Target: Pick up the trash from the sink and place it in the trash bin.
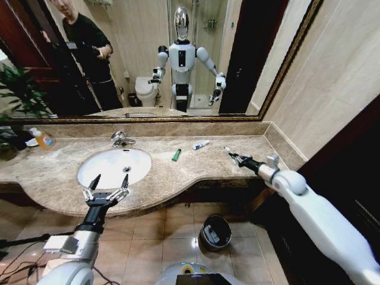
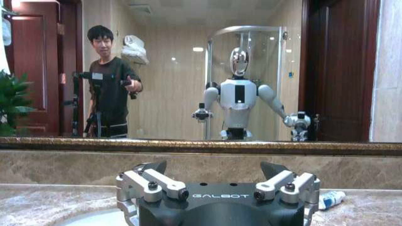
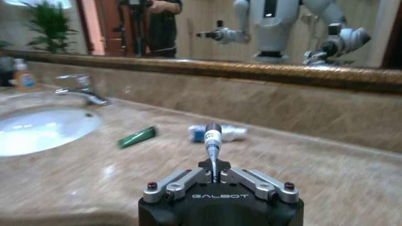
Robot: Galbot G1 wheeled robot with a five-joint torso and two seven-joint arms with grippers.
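Note:
The white oval sink [image 1: 107, 169] is set in the marble counter. My left gripper [image 1: 107, 189] hovers open over the sink's front rim, nothing between its fingers; the left wrist view shows this gripper [image 2: 213, 167] with jaws spread. My right gripper [image 1: 235, 157] is over the counter's right part, shut on a thin white strip [image 3: 212, 141] with a dark tip. On the counter between sink and right gripper lie a small green tube [image 1: 176, 155] [image 3: 137, 137] and a white tube with blue print [image 1: 200, 144] [image 3: 223, 133] [image 2: 331, 199]. The trash bin [image 1: 215, 231] stands on the floor below the counter.
A chrome tap [image 1: 122, 139] rises behind the basin. An orange-liquid soap bottle [image 1: 43, 140] and a plant [image 1: 18, 95] stand at the far left. A mirror [image 1: 237, 59] runs along the back wall. A wall closes the counter's right end.

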